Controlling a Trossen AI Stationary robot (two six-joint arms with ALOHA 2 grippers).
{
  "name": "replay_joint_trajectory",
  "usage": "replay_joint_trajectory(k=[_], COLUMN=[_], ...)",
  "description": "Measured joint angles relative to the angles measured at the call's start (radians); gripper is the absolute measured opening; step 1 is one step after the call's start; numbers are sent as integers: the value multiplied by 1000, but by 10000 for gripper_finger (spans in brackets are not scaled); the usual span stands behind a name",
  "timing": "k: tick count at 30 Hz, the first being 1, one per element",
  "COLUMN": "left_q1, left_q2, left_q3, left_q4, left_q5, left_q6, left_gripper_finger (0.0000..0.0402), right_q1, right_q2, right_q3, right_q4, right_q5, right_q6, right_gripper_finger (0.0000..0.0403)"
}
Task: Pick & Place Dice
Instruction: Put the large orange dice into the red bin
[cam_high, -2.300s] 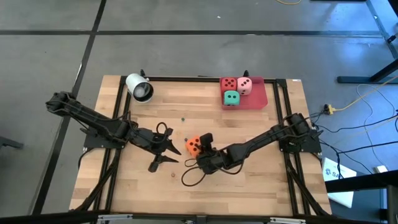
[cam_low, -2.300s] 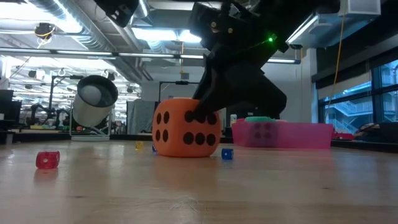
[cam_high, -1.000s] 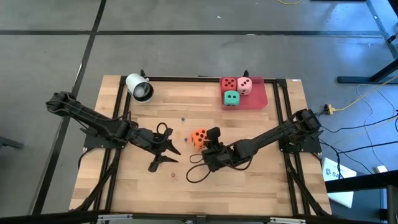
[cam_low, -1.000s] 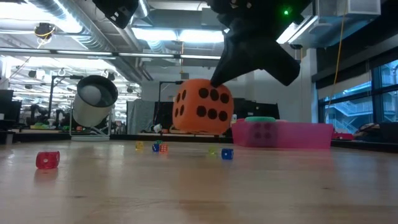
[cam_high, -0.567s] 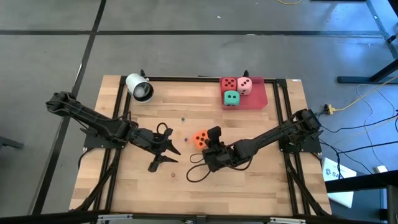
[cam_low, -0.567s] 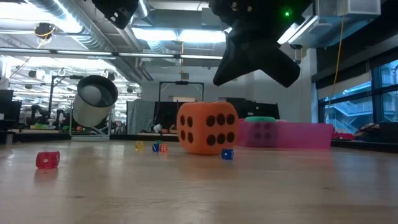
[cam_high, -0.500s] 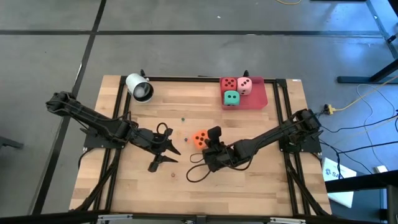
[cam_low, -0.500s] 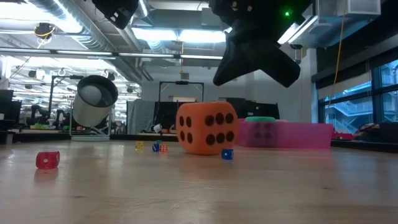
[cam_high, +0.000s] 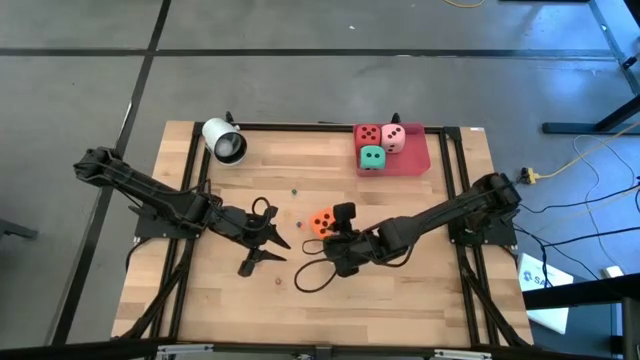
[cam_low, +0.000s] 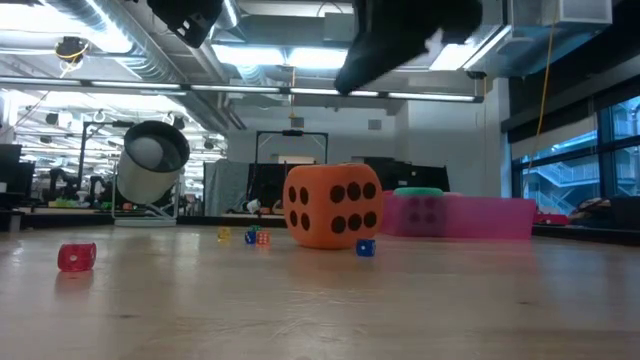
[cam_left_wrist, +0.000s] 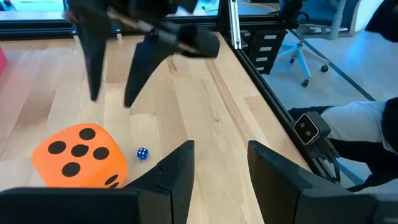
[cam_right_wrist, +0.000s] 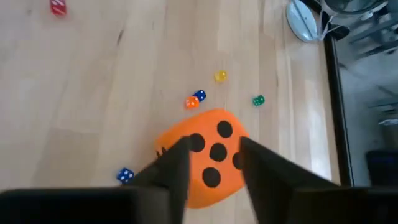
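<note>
Three dice (cam_high: 378, 143) in tray (cam_high: 415, 160)

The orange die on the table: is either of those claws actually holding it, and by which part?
No. The orange die sits free on the table; the right gripper hangs open above it, and the left gripper is open and empty nearby.

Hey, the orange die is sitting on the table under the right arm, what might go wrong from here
1. The orange die lies loose on the table, not in the red tray. The right gripper hovers above it with fingers apart; a poorly centred grasp may let the soft cube slip.
2. Tiny dice, such as the blue one, lie right beside it; descending fingers may knock or pinch them.
3. The left gripper waits nearby, leaving little room.
</note>
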Motion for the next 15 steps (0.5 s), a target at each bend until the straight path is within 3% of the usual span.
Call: replay_joint_trajectory(k=[8, 11, 15], left_q1=[0, 0, 0], left_q2=[0, 0, 0], left_q3=[0, 0, 0], left_q4=[-1, -5, -10], left_q5=[0, 0, 0], left_q6=[0, 1, 1], left_gripper_finger=[143, 143, 143], right_q1=[-2, 2, 7], right_q2=[12, 30, 83], right_q3=[56, 55, 56], right_q4=[-79, -102, -89], right_q5=[-124, -101, 22], right_q6=[-52, -76, -124], right_gripper_finger=[320, 357, 375])
